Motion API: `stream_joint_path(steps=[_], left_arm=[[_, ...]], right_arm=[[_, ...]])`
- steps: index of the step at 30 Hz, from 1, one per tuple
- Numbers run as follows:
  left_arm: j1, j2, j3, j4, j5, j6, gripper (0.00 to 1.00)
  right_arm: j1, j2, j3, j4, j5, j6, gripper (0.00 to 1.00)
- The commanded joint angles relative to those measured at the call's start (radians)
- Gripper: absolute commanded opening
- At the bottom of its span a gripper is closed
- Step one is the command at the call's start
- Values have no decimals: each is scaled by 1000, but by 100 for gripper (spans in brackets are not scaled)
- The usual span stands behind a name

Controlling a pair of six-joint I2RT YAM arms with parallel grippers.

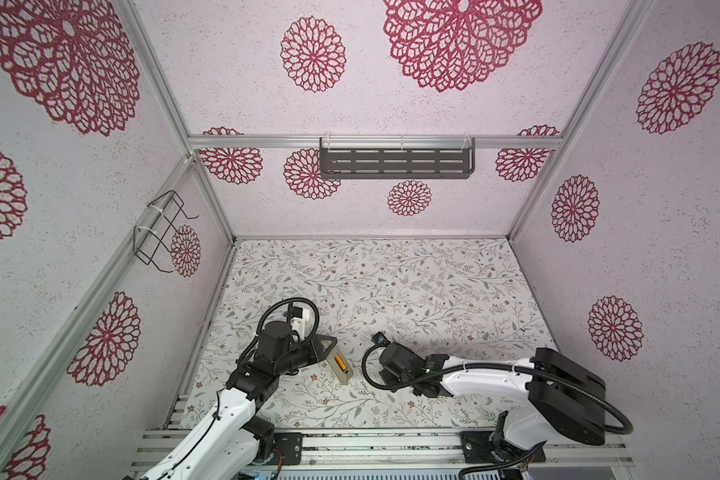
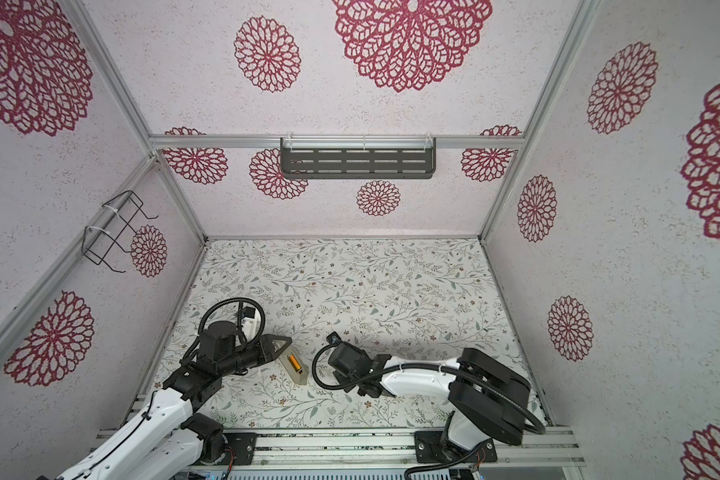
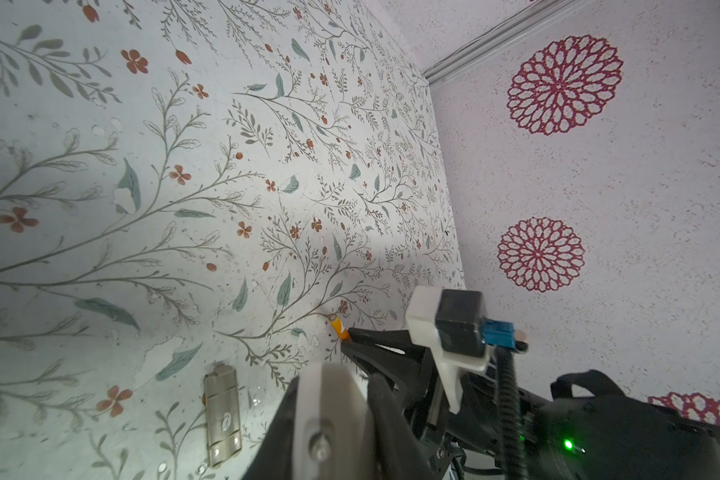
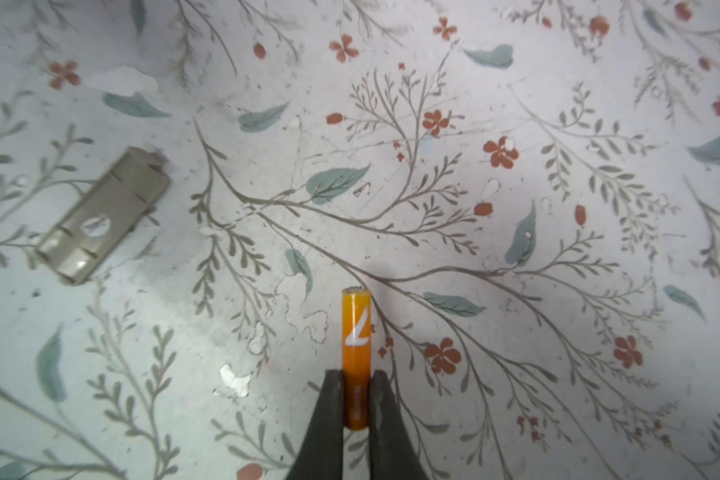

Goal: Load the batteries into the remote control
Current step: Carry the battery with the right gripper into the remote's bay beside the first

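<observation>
Table [image 1: 391,291]: flat, matte, printed w/ grey-green sprigs + small rust flowers, print chipped in spots.

Remote [image 1: 341,371] [image 2: 295,370]: slim beige plastic bar near the table's front edge, left of centre, back side up, battery bay open. Its long axis runs diagonally in both top views, far end toward the L arm, near end toward front-right. The loaded battery [image 1: 339,362] [image 2: 293,360] sits in the bay, a glossy orange cylinder lying along the remote's length.

L gripper [image 1: 328,348] [image 2: 282,347] (black, triangular fingers) is clenched on the remote's far end.

R gripper [image 4: 356,376] grasps the 2nd battery [image 4: 355,332], 2 dark tapered fingers [image 4: 329,415] pinching its rear part. This battery is a smooth orange cylinder w/ a white slanted mark + pale metal tip. Its long axis is in line w/ the fingers, tip pointing away from the wrist. In the L wrist view the 2nd battery [image 3: 336,326] pokes out close over the table; touching or not, can't tell.

Cover [image 4: 100,216] [image 3: 222,415]: small beige rectangular plastic piece w/ ribs + a round mark, flat on the table, apart from the 2nd battery. In both top views the R arm hides the 2nd battery.
</observation>
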Motion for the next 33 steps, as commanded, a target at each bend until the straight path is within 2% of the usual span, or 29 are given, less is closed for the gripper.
stream_joint_path(steps=[1, 6, 9, 11, 18, 25, 33], left_arm=[[8, -19, -11, 78, 21, -4, 0], [8, -60, -46, 179, 63, -31, 0], [9, -78, -59, 240, 90, -50, 0], [8, -83, -64, 265, 103, -58, 0], [8, -71, -67, 297, 119, -72, 0], [8, -69, -82, 333, 129, -96, 0], [8, -64, -86, 339, 126, -101, 0]], right_arm=[[12, -117, -14, 61, -6, -103, 0], [62, -256, 9, 27, -6, -167, 0], [68, -271, 89, -81, 0, -171, 0], [113, -271, 144, -130, 5, -185, 0], [172, -191, 308, -203, -16, -205, 0], [180, -83, 432, -283, 4, -197, 0], [183, -59, 468, -318, 12, -184, 0]])
